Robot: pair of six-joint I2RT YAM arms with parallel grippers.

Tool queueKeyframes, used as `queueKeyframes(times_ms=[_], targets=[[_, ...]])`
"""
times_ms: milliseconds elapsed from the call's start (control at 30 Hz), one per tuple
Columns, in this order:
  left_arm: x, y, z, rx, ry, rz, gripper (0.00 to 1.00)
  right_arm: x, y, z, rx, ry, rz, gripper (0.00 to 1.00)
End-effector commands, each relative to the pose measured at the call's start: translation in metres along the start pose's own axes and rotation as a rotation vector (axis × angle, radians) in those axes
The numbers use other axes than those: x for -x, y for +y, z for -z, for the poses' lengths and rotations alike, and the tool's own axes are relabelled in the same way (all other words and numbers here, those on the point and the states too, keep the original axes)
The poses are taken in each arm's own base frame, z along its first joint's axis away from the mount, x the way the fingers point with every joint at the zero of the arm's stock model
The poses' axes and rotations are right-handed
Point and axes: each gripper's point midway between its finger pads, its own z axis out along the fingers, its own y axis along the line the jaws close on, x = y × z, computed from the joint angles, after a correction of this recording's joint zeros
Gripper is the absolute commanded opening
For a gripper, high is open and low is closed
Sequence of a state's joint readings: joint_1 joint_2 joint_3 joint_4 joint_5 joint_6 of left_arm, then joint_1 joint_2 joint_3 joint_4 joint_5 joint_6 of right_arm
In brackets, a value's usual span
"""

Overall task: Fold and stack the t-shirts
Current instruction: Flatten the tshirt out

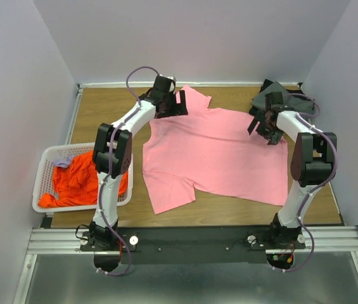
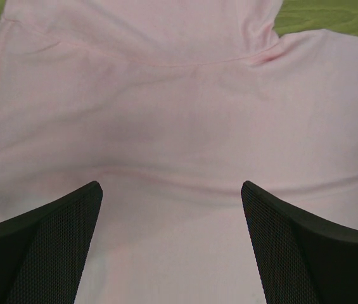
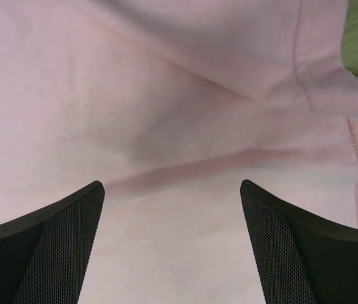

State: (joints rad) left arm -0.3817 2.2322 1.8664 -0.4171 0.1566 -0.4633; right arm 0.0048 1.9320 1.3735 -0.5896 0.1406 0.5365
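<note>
A light pink t-shirt point(image 1: 213, 155) lies spread flat across the middle of the wooden table. My left gripper point(image 1: 173, 106) hovers over its far left sleeve and shoulder, jaws wide open with only pink cloth point(image 2: 172, 126) below them. My right gripper point(image 1: 264, 123) hangs over the shirt's far right edge, also open above pink fabric point(image 3: 166, 126) with a stitched hem. An orange t-shirt point(image 1: 77, 183) is bunched in the white basket point(image 1: 42, 174) at the left. A dark grey t-shirt point(image 1: 286, 100) lies crumpled in the far right corner.
The basket sits at the table's left edge beside my left arm. White walls close in the table at the back and on both sides. Bare wood point(image 1: 109, 107) shows at the far left and along the front point(image 1: 229, 212).
</note>
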Motion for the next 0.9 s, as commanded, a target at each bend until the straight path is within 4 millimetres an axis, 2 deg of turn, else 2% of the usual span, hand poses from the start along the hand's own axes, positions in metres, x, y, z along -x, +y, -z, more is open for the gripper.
queueKeyframes(times_ms=[0,67,100,133,167,200,267,300,333,433,600,867], targets=[[0.03,-0.017,0.06,0.014,-0.103,-0.026,0.98,0.005,0.021,0.041,0.077,-0.052,0.061,0.94],[0.006,-0.006,0.066,0.059,-0.067,-0.024,0.98,-0.009,0.029,0.047,0.089,-0.035,0.091,0.94],[-0.017,0.001,0.067,0.08,-0.026,-0.021,0.98,-0.022,0.032,0.049,0.093,-0.019,0.114,0.94],[-0.029,0.004,0.067,0.093,-0.008,-0.017,0.98,-0.029,0.033,0.049,0.095,-0.008,0.114,0.94],[-0.04,0.007,0.067,0.101,0.007,-0.015,0.98,-0.037,0.034,0.049,0.097,0.006,0.118,0.94],[-0.063,0.012,0.066,0.108,0.038,-0.018,0.98,-0.048,0.033,0.048,0.097,0.027,0.126,0.94],[-0.084,0.017,0.065,0.113,0.061,-0.003,0.98,-0.06,0.033,0.047,0.1,0.053,0.121,0.94],[-0.102,0.021,0.065,0.115,0.087,0.002,0.98,-0.067,0.029,0.046,0.091,0.068,0.123,0.94],[-0.109,0.023,0.065,0.119,0.095,0.01,0.98,-0.072,0.028,0.045,0.089,0.075,0.13,0.94],[-0.125,0.024,0.067,0.118,0.105,0.027,0.98,-0.083,0.021,0.043,0.073,0.093,0.138,0.94],[-0.134,0.03,0.058,0.131,0.12,0.027,0.98,-0.099,0.009,0.03,0.028,0.137,0.143,0.94],[-0.139,0.039,0.036,0.162,0.159,0.003,0.98,-0.101,0.0,0.009,-0.048,0.157,0.159,0.94]])
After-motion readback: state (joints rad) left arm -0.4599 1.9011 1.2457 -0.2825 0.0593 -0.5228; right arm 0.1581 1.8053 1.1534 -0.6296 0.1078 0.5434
